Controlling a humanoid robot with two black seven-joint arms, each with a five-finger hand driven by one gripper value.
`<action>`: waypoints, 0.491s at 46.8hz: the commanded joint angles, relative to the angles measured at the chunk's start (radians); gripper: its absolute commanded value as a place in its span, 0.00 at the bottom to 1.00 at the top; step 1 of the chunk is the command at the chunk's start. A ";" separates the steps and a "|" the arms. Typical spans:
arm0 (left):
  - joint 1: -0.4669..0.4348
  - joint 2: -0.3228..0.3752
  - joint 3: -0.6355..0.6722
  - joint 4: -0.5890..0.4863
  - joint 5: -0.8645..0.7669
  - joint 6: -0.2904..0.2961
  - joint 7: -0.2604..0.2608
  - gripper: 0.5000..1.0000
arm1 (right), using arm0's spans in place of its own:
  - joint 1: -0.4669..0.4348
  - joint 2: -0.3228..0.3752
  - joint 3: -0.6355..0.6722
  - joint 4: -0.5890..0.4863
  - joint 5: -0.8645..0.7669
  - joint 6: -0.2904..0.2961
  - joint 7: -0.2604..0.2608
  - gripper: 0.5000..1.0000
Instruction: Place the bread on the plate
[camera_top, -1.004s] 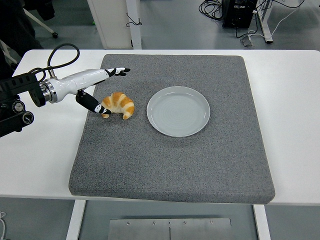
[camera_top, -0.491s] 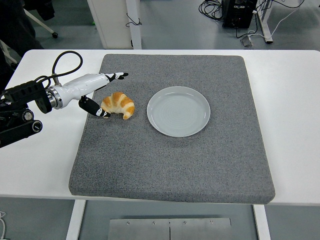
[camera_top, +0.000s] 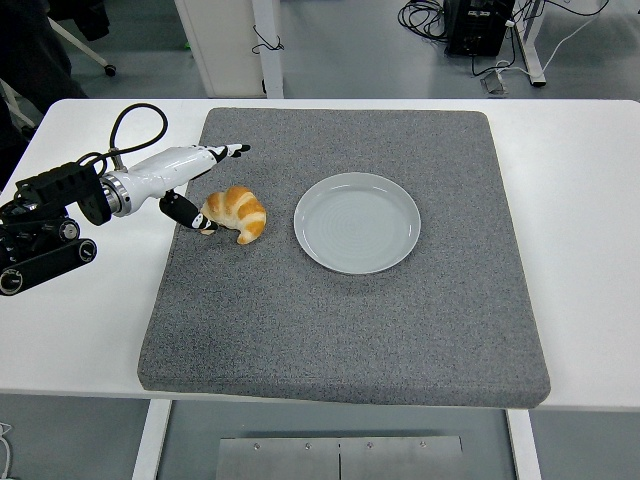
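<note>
A golden croissant (camera_top: 236, 211) lies on the grey mat (camera_top: 340, 300), left of a pale round plate (camera_top: 357, 222) that holds nothing. My left hand (camera_top: 205, 185) comes in from the left edge and sits at the croissant's left end. Its fingers are spread: the upper ones (camera_top: 228, 152) point right above the bread, and the black thumb (camera_top: 188, 213) touches or nearly touches the croissant's left tip. The hand does not enclose the bread. The right arm is out of sight.
The mat covers most of the white table (camera_top: 590, 200). A black cable (camera_top: 135, 115) loops over the left forearm. Beyond the table's far edge stand a white cabinet leg (camera_top: 225, 45) and floor cables.
The left hand's fingertips have moved slightly to the left over the last second. The croissant shifted a little left with them and turned slightly. The plate has not moved.
</note>
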 joint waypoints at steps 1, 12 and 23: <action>0.004 -0.013 0.000 0.004 0.000 0.000 -0.002 0.93 | 0.002 0.000 0.000 -0.001 0.000 0.000 0.000 1.00; 0.016 -0.043 -0.002 0.004 -0.002 0.000 0.000 0.93 | 0.000 0.000 0.000 0.000 0.000 0.000 0.000 1.00; 0.027 -0.048 0.000 0.006 0.000 0.000 0.003 0.77 | 0.000 0.000 0.000 0.000 0.000 0.000 0.000 1.00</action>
